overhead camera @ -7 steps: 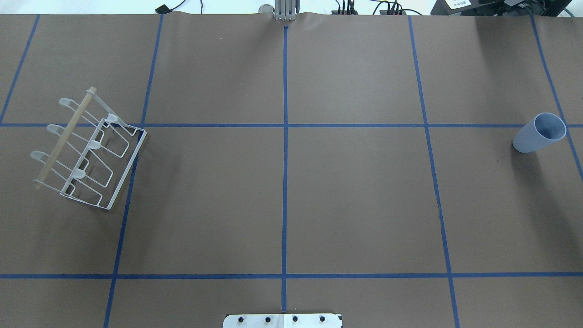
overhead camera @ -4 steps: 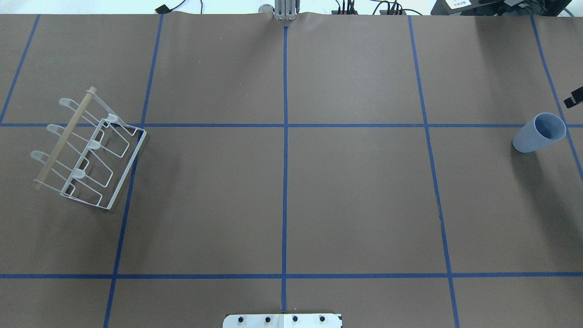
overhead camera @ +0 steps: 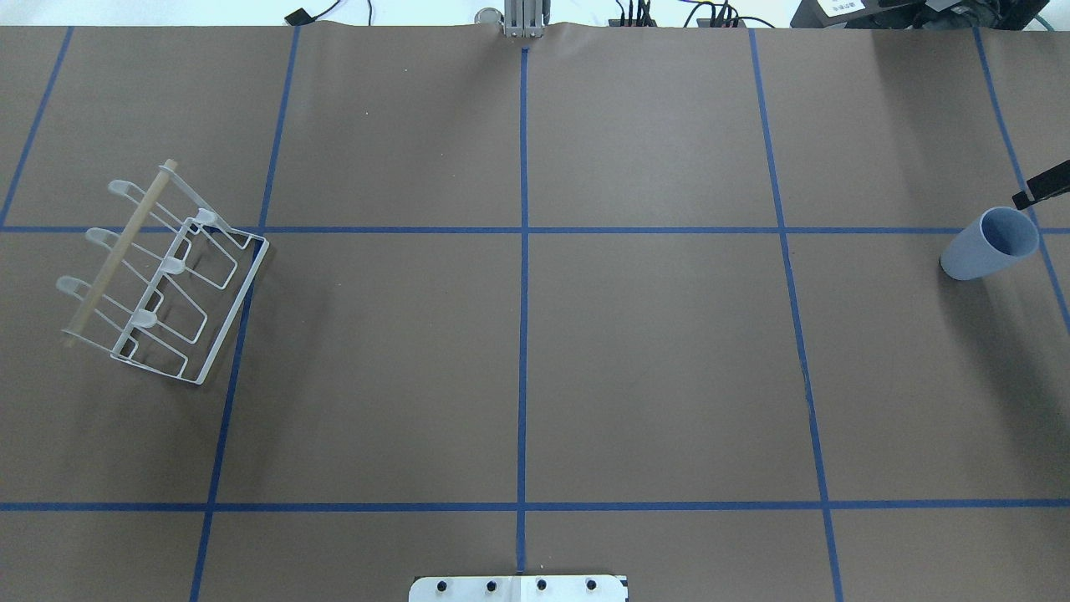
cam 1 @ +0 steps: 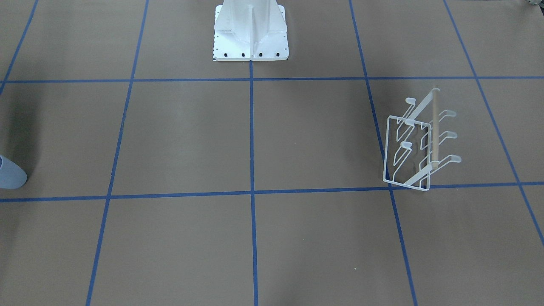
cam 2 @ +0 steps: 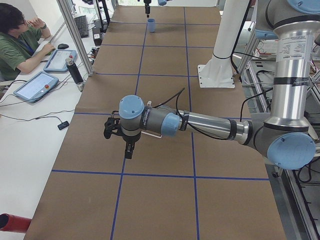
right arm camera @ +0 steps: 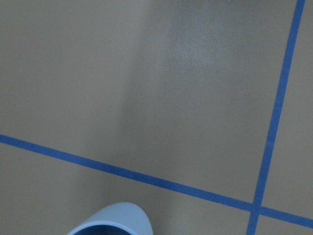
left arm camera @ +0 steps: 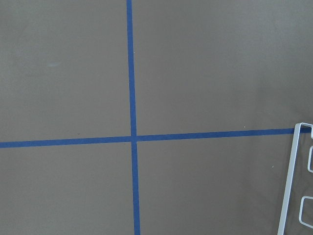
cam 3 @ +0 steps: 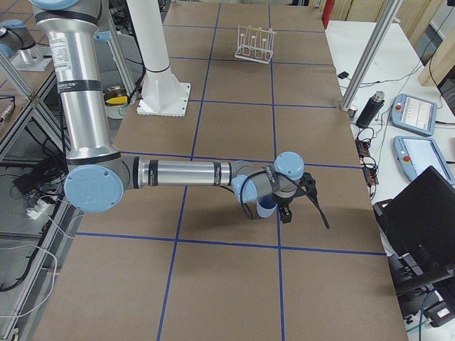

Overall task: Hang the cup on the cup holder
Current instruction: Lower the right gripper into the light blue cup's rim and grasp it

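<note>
**A:** Overhead first. What is changing against the earlier frames?

**B:** The right gripper [overhead camera: 1039, 190] is reaching further in from the right edge than 0.6 s ago. A second ago it was not showing. Only a dark tip is in view, just beside the cup's rim. I cannot tell how wide it is standing, or whether it is touching. The cup [overhead camera: 991, 244] and cup holder [overhead camera: 173, 265] are sitting exactly where they were, at opposite ends of the table [overhead camera: 518, 351].

**A:** Front-facing?

**B:** The cup [cam 1: 10, 172] is being cut by the view's left edge. The cup holder [cam 1: 406, 145] is standing well apart on the view's right, with its wooden rod [cam 1: 434, 131] lying across the prongs.

**A:** Exterior left?

**B:** The left gripper [cam 2: 128, 152] is hanging over the table with its fingers pointing down. I cannot judge its opening from here. The cup [cam 2: 151, 25] is standing far off.

**A:** Exterior right?

**B:** The right gripper [cam 3: 295, 209] is hovering just beside the upright cup [cam 3: 266, 207]. Again I cannot tell its opening. The cup holder [cam 3: 256, 44] is standing at the far end.

**A:** And the wrists?

**B:** The left wrist is showing the cup holder's frame edge [left arm camera: 288, 180] at lower right. The right wrist is catching the cup's rim [right arm camera: 110, 220] at the bottom edge.
</note>
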`<state>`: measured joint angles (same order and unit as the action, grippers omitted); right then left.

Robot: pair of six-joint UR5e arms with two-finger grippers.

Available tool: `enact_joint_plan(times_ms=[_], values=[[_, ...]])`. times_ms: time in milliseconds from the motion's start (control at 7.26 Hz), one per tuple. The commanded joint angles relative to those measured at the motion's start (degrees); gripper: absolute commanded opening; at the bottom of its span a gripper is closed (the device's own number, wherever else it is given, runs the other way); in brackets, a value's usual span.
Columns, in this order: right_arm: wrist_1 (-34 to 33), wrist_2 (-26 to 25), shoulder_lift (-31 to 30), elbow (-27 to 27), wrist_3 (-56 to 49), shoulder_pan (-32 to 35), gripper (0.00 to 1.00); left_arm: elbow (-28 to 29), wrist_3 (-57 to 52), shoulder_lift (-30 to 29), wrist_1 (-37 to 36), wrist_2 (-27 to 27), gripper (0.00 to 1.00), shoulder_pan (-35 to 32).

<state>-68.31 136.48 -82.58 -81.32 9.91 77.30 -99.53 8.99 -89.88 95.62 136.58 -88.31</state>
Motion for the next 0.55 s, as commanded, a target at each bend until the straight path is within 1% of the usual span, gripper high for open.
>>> enact_joint_plan(times_ms=[0, 413], values=[[-0.24, 0.71, -0.47, 0.2, 0.2, -1.71, 1.0, 0.3, -0.11, 0.06, -0.09, 0.0, 0.99, -0.02], [-0.59, 0.71, -1.61, 0.2, -0.07, -2.16, 0.99, 0.39, -0.03, -0.03, -0.09, 0.0, 0.99, 0.07]])
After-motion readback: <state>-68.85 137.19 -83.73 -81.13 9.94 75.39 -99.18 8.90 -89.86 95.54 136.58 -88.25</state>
